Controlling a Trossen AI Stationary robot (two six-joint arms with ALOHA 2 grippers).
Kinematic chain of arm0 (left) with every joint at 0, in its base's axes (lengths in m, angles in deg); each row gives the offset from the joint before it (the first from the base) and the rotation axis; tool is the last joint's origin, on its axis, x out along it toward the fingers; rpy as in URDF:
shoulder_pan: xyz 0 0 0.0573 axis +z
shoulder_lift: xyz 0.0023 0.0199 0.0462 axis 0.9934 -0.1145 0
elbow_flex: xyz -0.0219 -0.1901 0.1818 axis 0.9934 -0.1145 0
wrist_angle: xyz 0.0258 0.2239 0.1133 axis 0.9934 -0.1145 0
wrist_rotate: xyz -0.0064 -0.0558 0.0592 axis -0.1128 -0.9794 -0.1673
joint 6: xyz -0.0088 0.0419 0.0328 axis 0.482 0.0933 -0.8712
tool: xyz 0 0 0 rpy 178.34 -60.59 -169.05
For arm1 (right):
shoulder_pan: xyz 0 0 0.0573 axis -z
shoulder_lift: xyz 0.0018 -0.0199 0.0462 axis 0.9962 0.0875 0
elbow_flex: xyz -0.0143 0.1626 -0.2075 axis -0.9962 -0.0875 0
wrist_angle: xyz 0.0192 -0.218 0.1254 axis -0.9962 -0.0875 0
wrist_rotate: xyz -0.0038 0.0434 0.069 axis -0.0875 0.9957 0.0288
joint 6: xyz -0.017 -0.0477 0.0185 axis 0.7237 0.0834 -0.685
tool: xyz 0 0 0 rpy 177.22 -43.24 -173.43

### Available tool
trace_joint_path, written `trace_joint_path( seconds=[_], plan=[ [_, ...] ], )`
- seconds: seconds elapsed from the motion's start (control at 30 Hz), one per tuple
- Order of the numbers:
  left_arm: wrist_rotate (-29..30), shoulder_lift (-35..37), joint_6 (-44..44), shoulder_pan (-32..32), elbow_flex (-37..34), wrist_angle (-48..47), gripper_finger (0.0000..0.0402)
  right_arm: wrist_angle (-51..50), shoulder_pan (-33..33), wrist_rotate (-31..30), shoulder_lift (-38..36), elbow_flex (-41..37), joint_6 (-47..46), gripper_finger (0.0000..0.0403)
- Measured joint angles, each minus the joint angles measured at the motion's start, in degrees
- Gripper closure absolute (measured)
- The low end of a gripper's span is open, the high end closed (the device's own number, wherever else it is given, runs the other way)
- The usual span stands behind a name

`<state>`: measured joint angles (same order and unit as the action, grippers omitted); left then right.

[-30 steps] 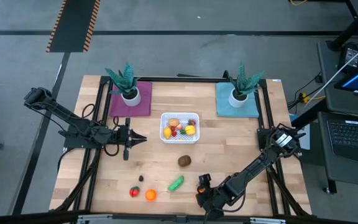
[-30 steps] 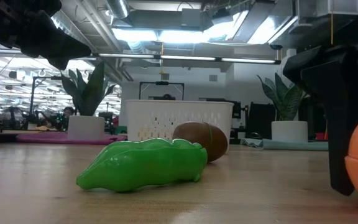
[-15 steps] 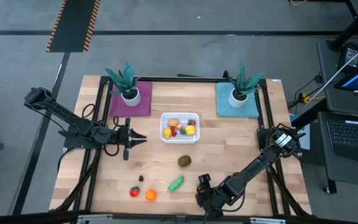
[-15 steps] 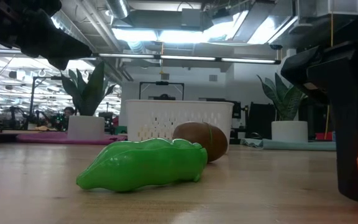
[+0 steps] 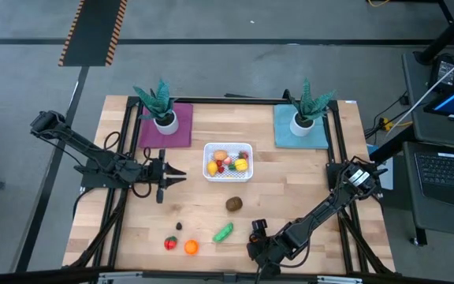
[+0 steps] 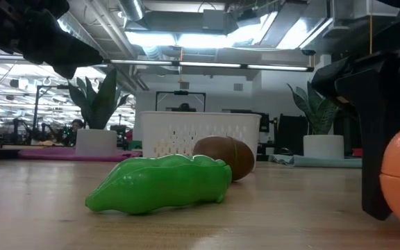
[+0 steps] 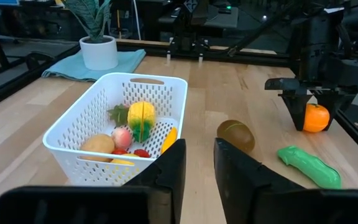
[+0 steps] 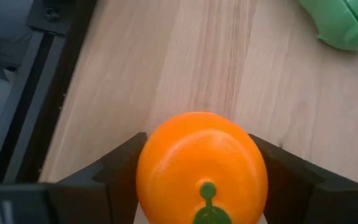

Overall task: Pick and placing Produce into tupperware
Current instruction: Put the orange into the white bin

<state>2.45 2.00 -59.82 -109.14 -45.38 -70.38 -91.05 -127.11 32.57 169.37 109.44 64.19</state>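
Note:
The tupperware is a white perforated basket [image 5: 206,162] at the table's middle, holding several small produce pieces [image 7: 140,118]. On the wood nearer the front lie a brown kiwi [image 5: 234,203], a green pod [image 5: 224,232], another orange piece [image 5: 190,247], a red piece [image 5: 170,243] and a tiny dark piece [image 5: 179,226]. My right gripper [image 5: 257,235] stands at the front edge, right of the pod, shut on an orange [image 8: 201,168]. My left gripper [image 5: 172,175] hovers left of the basket, its fingers [image 7: 173,168] a narrow gap apart with nothing between them. My right gripper pinches the orange between its two fingers [image 8: 120,171], one on each opposite side [image 8: 151,165]. The fingers point steeply down from above [image 7: 316,115]. The orange's green stem mark [image 8: 207,190] faces the wrist. The orange sits low at the table; whether it rests on the wood I cannot tell.
Two potted plants stand at the back, one on a purple mat [image 5: 164,118] and one on a teal mat [image 5: 300,120]. A black frame [image 5: 337,150] runs along the table's sides. Bare wood lies between the basket and the front row of pieces.
In the low view the right gripper's near finger and the orange beside it have shifted slightly sideways and back again. Both arms otherwise stay where they were, and the loose pieces on the table have not moved.

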Motion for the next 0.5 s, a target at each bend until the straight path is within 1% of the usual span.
trace_joint_path(
  seconds=[0.17,0.3,0.4,0.5],
  plan=[
    [0.02,0.00,0.15,0.00,0.00,0.00,0.0322,-1.93,0.20,0.23,-1.25,-0.05,-0.53,0.0154],
    [0.00,0.00,0.15,0.00,0.00,0.00,0.0322,-8.43,0.83,0.26,-2.23,2.83,-2.17,0.0154],
    [0.00,-0.01,0.17,0.00,0.01,-0.02,0.0327,-12.98,1.25,0.23,-2.23,5.25,-1.61,0.0154],
    [0.02,-0.02,1.55,-0.07,0.02,-0.42,0.0335,-15.58,1.68,0.19,-2.27,5.42,-1.73,0.0154]
  ],
)
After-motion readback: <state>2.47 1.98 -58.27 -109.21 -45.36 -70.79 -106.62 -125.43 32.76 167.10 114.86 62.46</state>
